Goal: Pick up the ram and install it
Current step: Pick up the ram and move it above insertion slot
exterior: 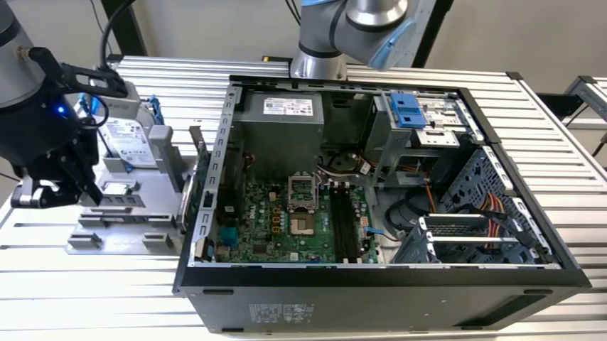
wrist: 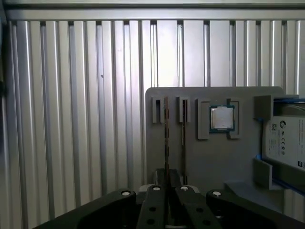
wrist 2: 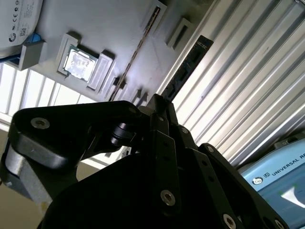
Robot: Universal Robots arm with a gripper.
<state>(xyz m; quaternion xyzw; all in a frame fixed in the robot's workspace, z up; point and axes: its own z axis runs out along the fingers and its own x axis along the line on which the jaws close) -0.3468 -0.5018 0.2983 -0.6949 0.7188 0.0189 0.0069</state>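
The gripper (wrist: 166, 186) is clamping narrowly on the ram's (wrist: 166, 138) near end. The ram is pointing lengthwise straight away from the fingertips, edge-on over the gray holder tray (wrist: 224, 162), near the processor chip (wrist: 222, 118).

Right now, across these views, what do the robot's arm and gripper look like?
The gripper is matt black: jointed link bars pinned with silver screw heads. In the exterior view its body carries a small blue light and black cables. The arm is silver-grey with light-blue joint caps.
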